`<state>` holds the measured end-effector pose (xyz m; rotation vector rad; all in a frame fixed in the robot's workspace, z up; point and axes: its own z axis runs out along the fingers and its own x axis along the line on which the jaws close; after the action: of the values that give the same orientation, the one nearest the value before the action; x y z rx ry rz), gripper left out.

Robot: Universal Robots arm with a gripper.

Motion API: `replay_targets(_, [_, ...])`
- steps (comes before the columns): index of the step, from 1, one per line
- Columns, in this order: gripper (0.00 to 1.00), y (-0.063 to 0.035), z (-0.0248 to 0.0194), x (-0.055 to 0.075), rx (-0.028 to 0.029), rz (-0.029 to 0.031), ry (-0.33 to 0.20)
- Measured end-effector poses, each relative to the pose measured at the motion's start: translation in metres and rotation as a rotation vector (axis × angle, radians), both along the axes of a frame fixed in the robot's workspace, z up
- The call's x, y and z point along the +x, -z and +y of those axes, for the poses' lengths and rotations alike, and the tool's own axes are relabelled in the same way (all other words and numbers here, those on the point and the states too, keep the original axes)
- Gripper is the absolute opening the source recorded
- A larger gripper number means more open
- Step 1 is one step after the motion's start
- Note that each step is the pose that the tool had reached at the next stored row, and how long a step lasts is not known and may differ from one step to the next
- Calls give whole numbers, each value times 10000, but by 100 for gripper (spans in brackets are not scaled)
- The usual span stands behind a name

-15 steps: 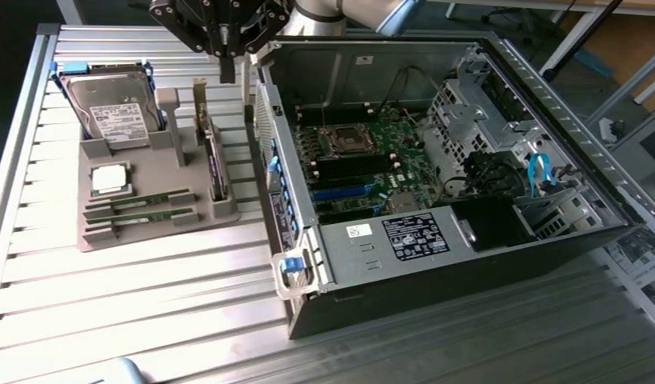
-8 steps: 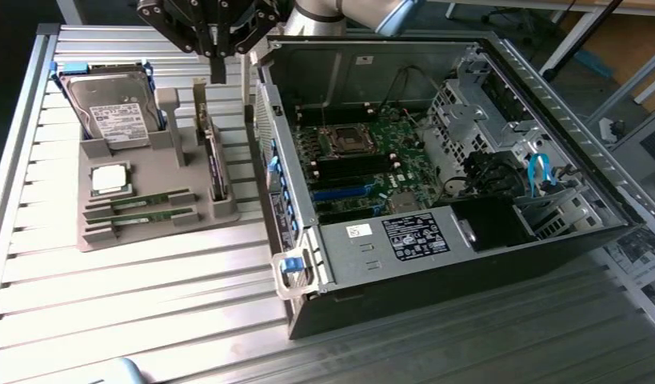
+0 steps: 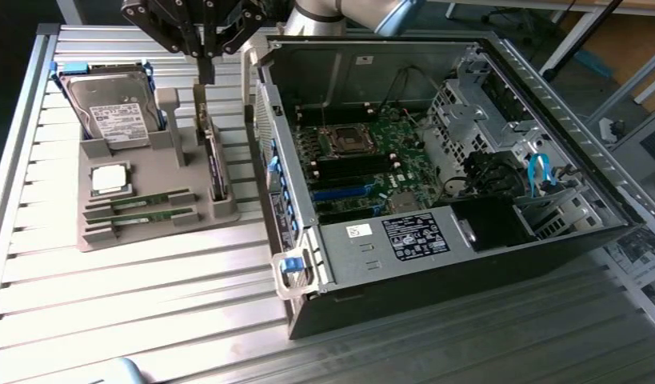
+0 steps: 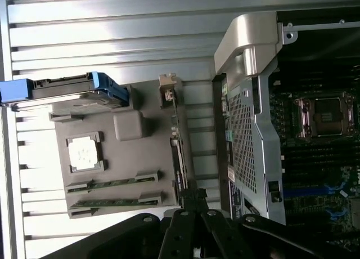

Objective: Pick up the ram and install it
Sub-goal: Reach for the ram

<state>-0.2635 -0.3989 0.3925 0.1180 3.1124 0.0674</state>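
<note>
- exterior view: your gripper (image 3: pixel 206 78) hangs at eleven o'clock in the picture. its claw is pressed together with nothing pinched, over the one o'clock corner of the grey tray (image 3: pixel 97 232).
- the tray sits on the slatted metal table (image 3: pixel 145 304), at nine o'clock from the open computer case (image 3: pixel 359 292).
- you'll find the ram low in the tray. the first ram stick (image 3: pixel 148 199) and the second ram stick (image 3: pixel 145 217) lie flat, side by side in their slots. they are at about seven o'clock from the claw and well apart from it.
- the square processor chip (image 3: pixel 110 178) lies at eleven o'clock of the sticks, and the hard drive (image 3: pixel 112 112) in its blue carrier leans at the tray's twelve o'clock.
- a thin board (image 3: pixel 214 164) stands on edge along the tray's three o'clock side, below the claw. it may be another card, but you can't tell from here.
- inside the case, the motherboard (image 3: pixel 402 136) shows its processor socket (image 3: pixel 343 141).
- wrist view: the gripper (image 4: pixel 193 197) has its fingers meeting at a point, closed on nothing, near one end of the on-edge board (image 4: pixel 175 157).
- the first ram stick (image 4: pixel 112 184) and the second ram stick (image 4: pixel 115 202) rest in their slots in the tray (image 4: pixel 146 152), untouched, with the processor chip (image 4: pixel 85 153) beside them and the hard drive (image 4: pixel 73 90) beyond.
- the case (image 4: pixel 247 129) stands just beside the tray, with the socket (image 4: pixel 326 115) inside it.
</note>
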Motion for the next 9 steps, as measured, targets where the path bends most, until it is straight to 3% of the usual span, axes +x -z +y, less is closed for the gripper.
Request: replay_targets(9, [11,2,0,-137,0,0,-1])
